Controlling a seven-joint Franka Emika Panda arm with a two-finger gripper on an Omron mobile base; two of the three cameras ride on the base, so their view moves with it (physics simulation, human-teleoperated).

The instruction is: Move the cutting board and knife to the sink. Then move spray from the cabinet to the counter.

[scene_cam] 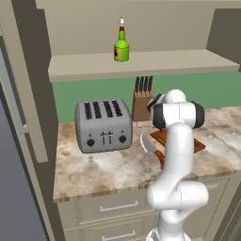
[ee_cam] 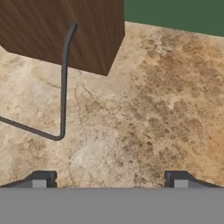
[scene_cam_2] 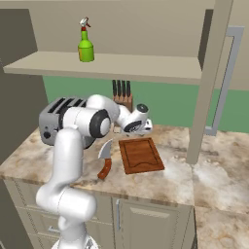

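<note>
**Gripper open above the counter by the knife block**

We see our gripper with fingers spread wide and empty, over the counter just beside the knife block. In front of the block, the knife lies flat, blade pointing toward it, handle toward the counter's edge. Just right of the knife sits the cutting board, its long axis parallel.

Cutting board mostly hidden behind the arm beside the toaster, knife handle covered too, knife block fully in frame.
</note>
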